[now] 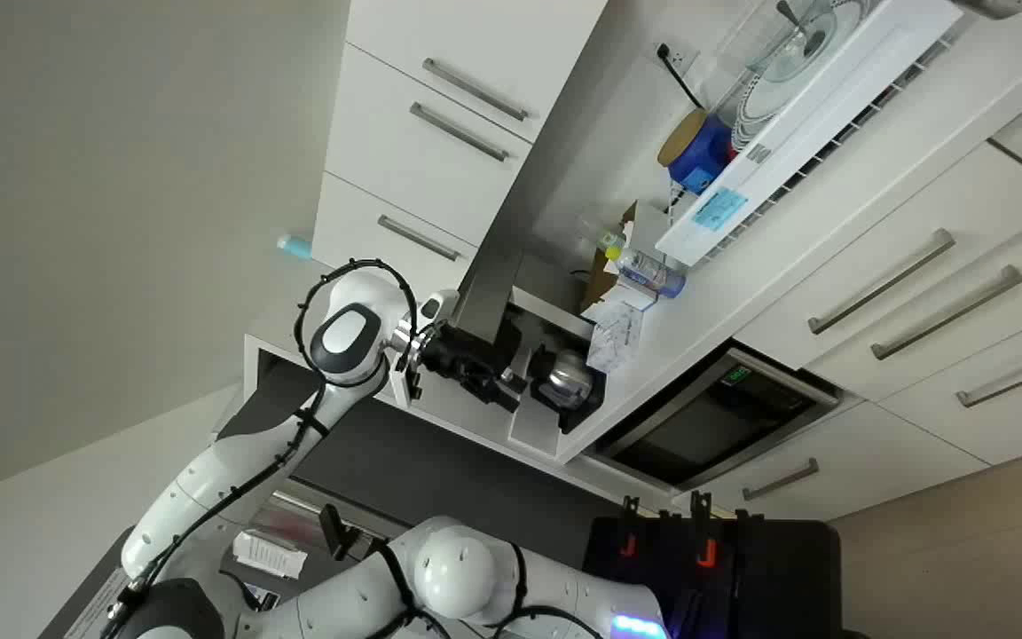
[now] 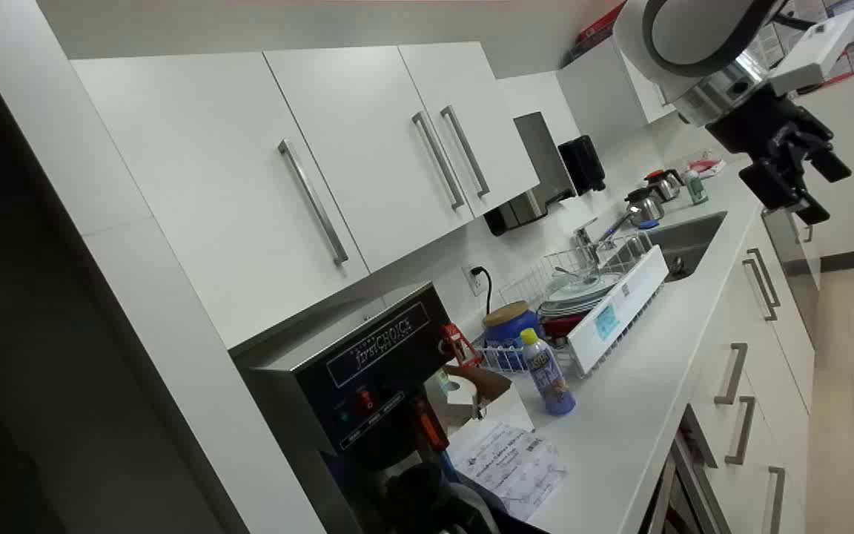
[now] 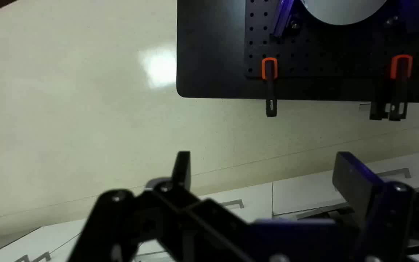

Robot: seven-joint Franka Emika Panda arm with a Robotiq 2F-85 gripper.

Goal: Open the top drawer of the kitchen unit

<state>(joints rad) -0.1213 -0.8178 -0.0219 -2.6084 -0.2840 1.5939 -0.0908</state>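
The kitchen unit (image 1: 866,435) is a white block with silver bar handles and a built-in oven (image 1: 715,417); it also shows in an exterior view (image 2: 775,386) and the wrist view (image 3: 253,193). The top drawer (image 1: 972,209) is the white front under the counter edge beside the oven; it also shows in an exterior view (image 2: 712,371). None of its inside shows. In the wrist view I cannot tell it apart. My gripper (image 1: 495,390) is open, empty and apart from the drawer, seen also in an exterior view (image 2: 821,189) and the wrist view (image 3: 262,156).
A dish rack (image 2: 616,311), spray bottle (image 2: 548,378) and coffee machine (image 2: 390,348) stand on the counter (image 2: 620,415). White wall cabinets (image 2: 197,163) hang above. The black robot base (image 3: 213,54) with red-and-black clamps stands near the unit, with bare floor (image 3: 86,127) beside it.
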